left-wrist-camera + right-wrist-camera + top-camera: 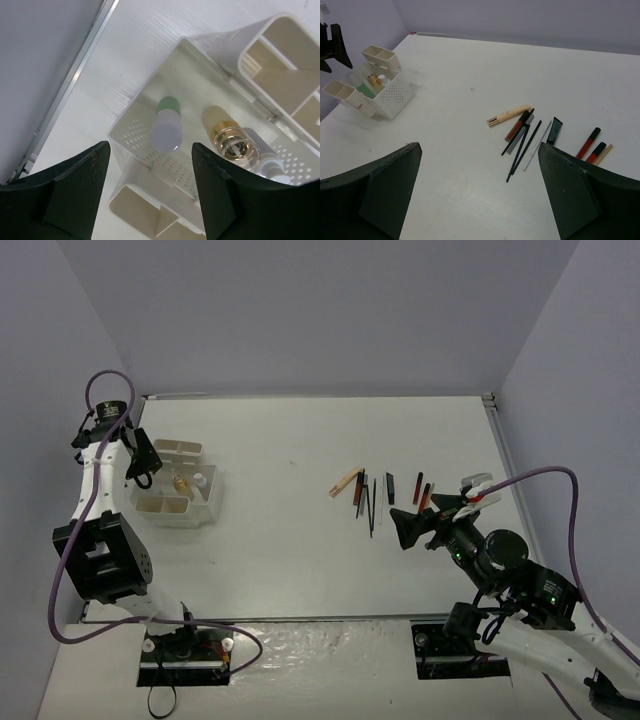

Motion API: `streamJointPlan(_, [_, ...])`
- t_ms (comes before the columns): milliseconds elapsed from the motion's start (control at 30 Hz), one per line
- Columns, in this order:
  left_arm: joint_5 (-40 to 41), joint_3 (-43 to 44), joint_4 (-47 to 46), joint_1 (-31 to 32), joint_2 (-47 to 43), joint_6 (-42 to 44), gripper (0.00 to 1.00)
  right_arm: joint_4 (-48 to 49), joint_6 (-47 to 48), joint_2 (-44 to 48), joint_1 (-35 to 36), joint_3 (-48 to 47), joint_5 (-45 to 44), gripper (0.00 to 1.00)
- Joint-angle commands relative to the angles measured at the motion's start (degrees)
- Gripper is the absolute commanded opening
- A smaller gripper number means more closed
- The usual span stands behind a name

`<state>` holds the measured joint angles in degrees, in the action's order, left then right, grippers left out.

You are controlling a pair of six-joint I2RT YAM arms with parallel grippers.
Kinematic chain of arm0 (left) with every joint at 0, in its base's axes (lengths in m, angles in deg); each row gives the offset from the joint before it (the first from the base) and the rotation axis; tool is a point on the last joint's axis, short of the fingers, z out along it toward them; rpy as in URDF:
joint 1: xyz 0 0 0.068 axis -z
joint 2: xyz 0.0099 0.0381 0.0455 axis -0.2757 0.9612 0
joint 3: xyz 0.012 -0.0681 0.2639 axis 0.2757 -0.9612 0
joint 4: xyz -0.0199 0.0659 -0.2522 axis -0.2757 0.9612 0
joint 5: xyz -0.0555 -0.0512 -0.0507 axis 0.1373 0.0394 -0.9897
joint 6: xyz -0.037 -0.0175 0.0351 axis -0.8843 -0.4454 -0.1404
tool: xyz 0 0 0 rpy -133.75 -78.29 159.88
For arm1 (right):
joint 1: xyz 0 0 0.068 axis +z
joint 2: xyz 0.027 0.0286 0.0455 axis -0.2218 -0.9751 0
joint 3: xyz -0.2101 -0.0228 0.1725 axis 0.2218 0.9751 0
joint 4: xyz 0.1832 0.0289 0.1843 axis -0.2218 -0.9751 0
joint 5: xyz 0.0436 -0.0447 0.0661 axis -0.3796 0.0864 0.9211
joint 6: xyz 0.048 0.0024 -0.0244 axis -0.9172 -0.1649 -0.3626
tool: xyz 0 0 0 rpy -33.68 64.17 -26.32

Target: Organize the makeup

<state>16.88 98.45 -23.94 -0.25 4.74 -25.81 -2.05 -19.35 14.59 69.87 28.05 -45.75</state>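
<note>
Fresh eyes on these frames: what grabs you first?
The scatter of pencils and tubes lying loose right of centre on the table, just ahead of the open right gripper. Then the white tray at the left edge, holding a white-green bottle and a gold-capped bottle, with the open left gripper above it.

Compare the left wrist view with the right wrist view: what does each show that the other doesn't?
Left wrist only: close detail inside the white tray, where a white-green bottle and a gold-capped glass bottle stand. Right wrist only: the tan stick, black pencils and red tubes lying loose on the table, plus the left gripper seen from outside. Both: the white tray holding bottles.
</note>
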Motion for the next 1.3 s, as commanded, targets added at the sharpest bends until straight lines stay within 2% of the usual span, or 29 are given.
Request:
streamJointPlan(0, [-1.26, 7.41, 2.74, -0.33, -7.72, -0.64, 0.65, 3.09, -1.81, -4.46, 0.07, -1.69, -3.69, 1.0])
streamJointPlan(133, [-5.53, 11.18, 4.46, 1.37, -12.43, -1.0, 0.7, 2.53, -4.74, -9.39, 0.07, -2.92, -6.98, 1.0])
streamJointPlan(267, [-7.43, 13.41, 6.21, 9.38, -16.41, -0.03, 0.78, 1.6, -7.93, -16.52, -0.27, -4.4, -11.06, 0.99])
streamJointPlan(400, [-10.14, 10.68, 5.02, 17.89, -19.08, -0.12, 0.85, 1.63, -11.21, -26.33, -2.55, -6.6, -10.56, 0.98])
streamJointPlan(533, [-12.4, 4.49, 1.24, 27.23, -21.78, -0.17, 0.91, 3.48, -15.75, -37.01, -8.13, -9.3, -4.35, 0.96])
streamJointPlan(633, [-14.95, -0.5, -2.97, 31.0, -23.19, -0.17, 0.97, 6.49, -17.84, -44.6, -11.16, -11.55, -2.0, 0.94])
streamJointPlan(800, [-18.38, -10.15, -10.28, 32.88, -26.38, 1.16, 0.97, 7.55, -20.58, -60.73, -11.62, -20.98, -2.97, 0.9])
streamJointPlan(1033, [-19.96, -19.57, -16.95, 32.85, -31.18, 1.31, 0.97, 7.48, -26.92, -80.42, -12.3, -31.92, -5.38, 0.79])
streamJointPlan(1267, [-19.62, -21.18, -16.7, 32.69, -32.95, 1.5, 0.97, 7.04, -34.72, -88.65, -12.85, -34.05, -9.44, 0.7])
